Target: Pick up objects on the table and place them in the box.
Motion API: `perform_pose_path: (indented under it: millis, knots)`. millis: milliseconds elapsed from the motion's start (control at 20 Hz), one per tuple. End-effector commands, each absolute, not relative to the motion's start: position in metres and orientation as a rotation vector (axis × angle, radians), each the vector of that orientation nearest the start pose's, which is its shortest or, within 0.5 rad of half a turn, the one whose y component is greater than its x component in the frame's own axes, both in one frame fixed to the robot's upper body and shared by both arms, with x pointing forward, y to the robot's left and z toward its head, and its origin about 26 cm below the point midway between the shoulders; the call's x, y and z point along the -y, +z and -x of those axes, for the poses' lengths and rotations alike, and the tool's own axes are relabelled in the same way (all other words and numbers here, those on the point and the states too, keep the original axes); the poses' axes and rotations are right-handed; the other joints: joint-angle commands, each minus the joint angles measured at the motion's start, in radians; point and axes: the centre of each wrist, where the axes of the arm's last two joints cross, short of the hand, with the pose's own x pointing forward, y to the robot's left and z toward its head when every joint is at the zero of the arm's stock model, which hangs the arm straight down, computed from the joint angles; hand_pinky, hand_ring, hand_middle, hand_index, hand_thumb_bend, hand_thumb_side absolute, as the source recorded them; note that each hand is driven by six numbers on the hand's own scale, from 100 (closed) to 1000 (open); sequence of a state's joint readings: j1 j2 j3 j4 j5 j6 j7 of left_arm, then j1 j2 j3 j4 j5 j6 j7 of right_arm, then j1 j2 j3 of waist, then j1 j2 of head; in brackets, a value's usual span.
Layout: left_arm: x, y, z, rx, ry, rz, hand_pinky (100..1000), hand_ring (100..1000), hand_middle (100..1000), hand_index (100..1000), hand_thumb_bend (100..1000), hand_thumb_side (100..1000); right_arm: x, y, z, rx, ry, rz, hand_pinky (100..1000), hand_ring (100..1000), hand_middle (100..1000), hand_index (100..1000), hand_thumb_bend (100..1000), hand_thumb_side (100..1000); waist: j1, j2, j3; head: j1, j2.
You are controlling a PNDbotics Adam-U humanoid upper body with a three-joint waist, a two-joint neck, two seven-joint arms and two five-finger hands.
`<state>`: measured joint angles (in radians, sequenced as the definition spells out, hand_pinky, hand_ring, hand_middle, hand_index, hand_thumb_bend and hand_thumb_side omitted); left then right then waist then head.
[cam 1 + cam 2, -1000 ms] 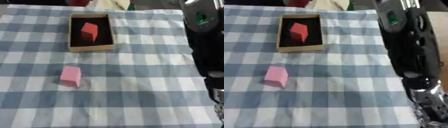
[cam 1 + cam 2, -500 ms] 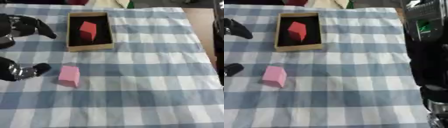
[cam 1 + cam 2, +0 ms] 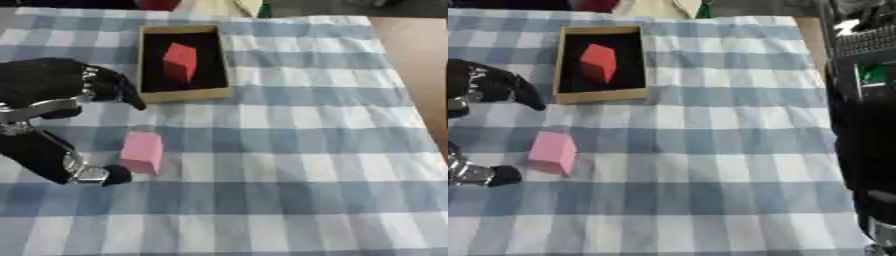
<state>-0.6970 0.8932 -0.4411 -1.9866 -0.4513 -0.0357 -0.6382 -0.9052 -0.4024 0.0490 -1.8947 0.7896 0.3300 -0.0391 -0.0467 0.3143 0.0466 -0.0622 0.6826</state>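
Now the left hand (image 3: 61, 100) comes in from the left side of the desk (image 3: 306, 150), which has a blue and white checked cloth on it. Its fingers (image 3: 118, 90) are spread wide above and its thumb (image 3: 109, 175) sits low, so the hand is open and holds nothing. The pink block (image 3: 142, 152) stands on the cloth between them, just beside the thumb tip. I cannot tell if the thumb touches it.

The cardboard box (image 3: 182, 95) lies farther back, near the fingers. A red block (image 3: 179, 62) is already inside it, so one thing looks done and the pink block is next.

What could go wrong? The block stands upright and looks light. If the thumb bumps it before the fingers come down, it may tip over or slide away on the cloth. If the hand closes only on a corner, the block may twist and drop out on the way to the box. The fingers are also close to the box wall, so a wide swing could knock the box askew.

The right arm (image 3: 868, 125) shows as a big dark shape at the right edge, but its hand cannot be seen.
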Motion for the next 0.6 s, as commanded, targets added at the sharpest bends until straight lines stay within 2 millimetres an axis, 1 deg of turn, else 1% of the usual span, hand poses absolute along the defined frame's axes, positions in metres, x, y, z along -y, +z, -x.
perform_pose_path:
  millis: [50, 350, 600]
  knots:
    - [-0.2158, 0.2919, -0.2997, -2.076, 2.745, 0.934, 837, 794, 779, 867, 513, 757, 0.2063, 0.3751, -0.3124, -3.07, -0.557, -1.631, 831, 752, 441, 685, 220, 648, 0.002, -0.021, -0.001, 0.007, -0.011]
    - [-0.2111, 0.2894, -0.2997, -2.046, 2.815, 0.918, 856, 817, 798, 870, 521, 739, 0.208, 0.3729, -0.311, -3.076, -0.546, -1.631, 831, 751, 441, 684, 216, 650, 0.003, -0.023, -0.004, 0.0, -0.011]
    - [-0.2097, 0.2907, -0.2997, -1.959, 2.877, 0.874, 870, 840, 811, 876, 469, 654, 0.2092, 0.3717, -0.3105, -3.08, -0.538, -1.635, 831, 749, 439, 682, 214, 654, 0.006, -0.024, -0.008, -0.016, -0.011]
